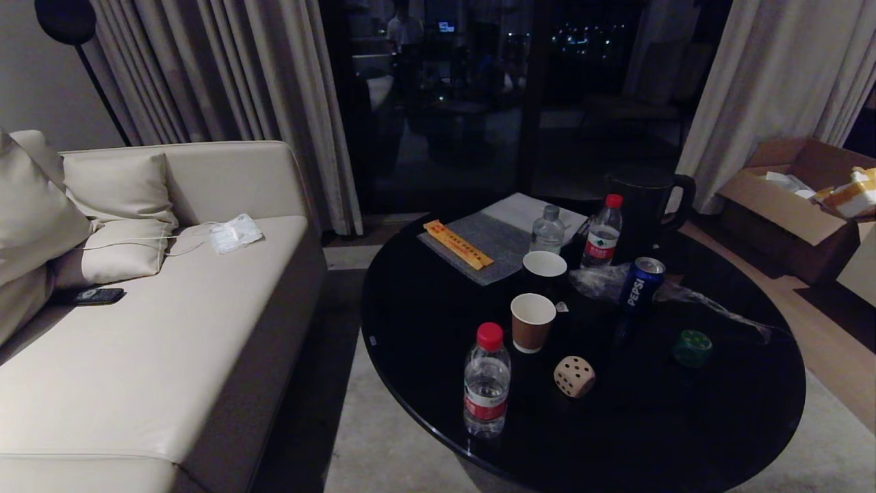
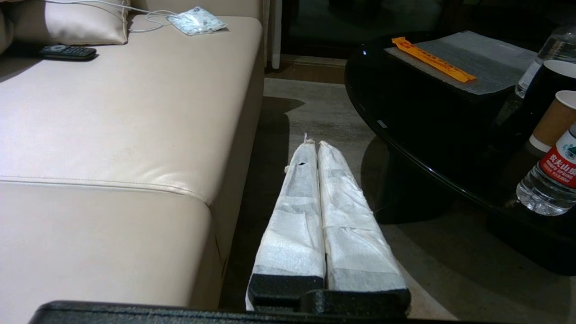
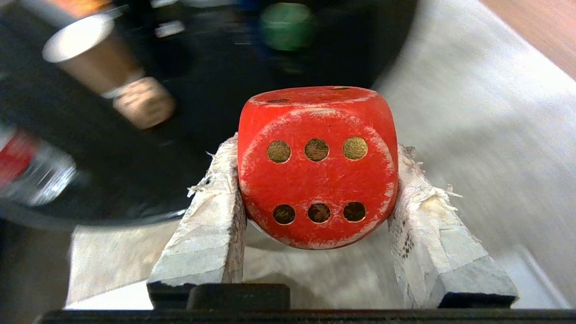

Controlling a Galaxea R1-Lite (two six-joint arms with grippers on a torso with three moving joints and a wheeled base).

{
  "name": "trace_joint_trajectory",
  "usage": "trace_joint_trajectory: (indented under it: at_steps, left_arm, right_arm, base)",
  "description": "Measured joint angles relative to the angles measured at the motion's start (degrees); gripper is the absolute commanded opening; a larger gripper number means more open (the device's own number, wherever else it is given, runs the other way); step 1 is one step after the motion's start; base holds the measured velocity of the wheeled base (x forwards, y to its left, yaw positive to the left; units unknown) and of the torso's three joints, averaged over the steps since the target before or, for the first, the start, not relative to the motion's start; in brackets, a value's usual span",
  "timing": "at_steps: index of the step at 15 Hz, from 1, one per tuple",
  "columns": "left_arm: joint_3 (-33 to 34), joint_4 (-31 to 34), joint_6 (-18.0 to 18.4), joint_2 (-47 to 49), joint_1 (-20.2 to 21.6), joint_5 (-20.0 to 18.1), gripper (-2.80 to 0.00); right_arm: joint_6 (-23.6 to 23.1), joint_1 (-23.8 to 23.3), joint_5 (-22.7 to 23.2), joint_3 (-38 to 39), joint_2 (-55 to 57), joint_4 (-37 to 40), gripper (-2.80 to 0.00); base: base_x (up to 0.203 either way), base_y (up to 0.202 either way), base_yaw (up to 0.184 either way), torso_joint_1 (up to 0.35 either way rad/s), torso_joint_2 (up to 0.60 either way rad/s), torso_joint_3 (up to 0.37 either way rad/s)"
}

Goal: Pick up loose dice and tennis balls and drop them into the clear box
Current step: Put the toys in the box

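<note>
My right pincer point(image 3: 317, 180) grips the red die point(image 3: 317, 166) between its wrapped fingers point(image 3: 207, 229), off the edge of the round black bench point(image 1: 410, 329), above pale carpet. My left pincer point(image 2: 315, 146) sits closed and empty, high over the gap between sofa point(image 2: 126, 112) and bench. On the bench I note the beige die point(image 1: 574, 376) and, well apart, the dark green die point(image 1: 692, 347).
</note>
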Motion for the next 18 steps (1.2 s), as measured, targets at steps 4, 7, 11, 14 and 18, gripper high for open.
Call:
trace_joint_trajectory:
  at_steps: [4, 7, 11, 14, 18]
  left_arm:
    - [0.0, 0.0, 0.0, 0.0, 0.0, 0.0, -2.8]
    - [0.0, 0.0, 0.0, 0.0, 0.0, 0.0, -2.8]
    - [0.0, 0.0, -0.3, 0.0, 0.4, -0.1, -2.8]
    - [0.0, -0.1, -1.5, 0.0, 0.4, 0.2, -2.8]
    - [0.0, -0.1, -1.7, 0.0, 0.4, 0.2, -2.8]
  right_arm:
    - [-6.5, -0.1, 5.7, 8.3, -0.8, -6.3, -2.8]
    - [-9.4, -0.1, 7.8, 9.3, -0.9, -6.6, -2.8]
    - [-9.9, -0.1, 7.9, 9.5, -0.9, -6.6, -2.8]
    - [-10.3, 0.0, 8.0, 9.6, -0.9, -6.3, -2.8]
    - [-10.2, 1.0, 7.5, 9.6, -1.2, -6.5, -2.8]
  base:
    - [0.0, 0.0, 0.0, 0.0, 0.0, 0.0]
    - [0.0, 0.0, 0.0, 0.0, 0.0, 0.0]
    - [0.0, 0.0, 0.0, 0.0, 0.0, 0.0]
    - [0.0, 0.0, 0.0, 0.0, 0.0, 0.0]
    - [0.0, 0.0, 0.0, 0.0, 0.0, 0.0]
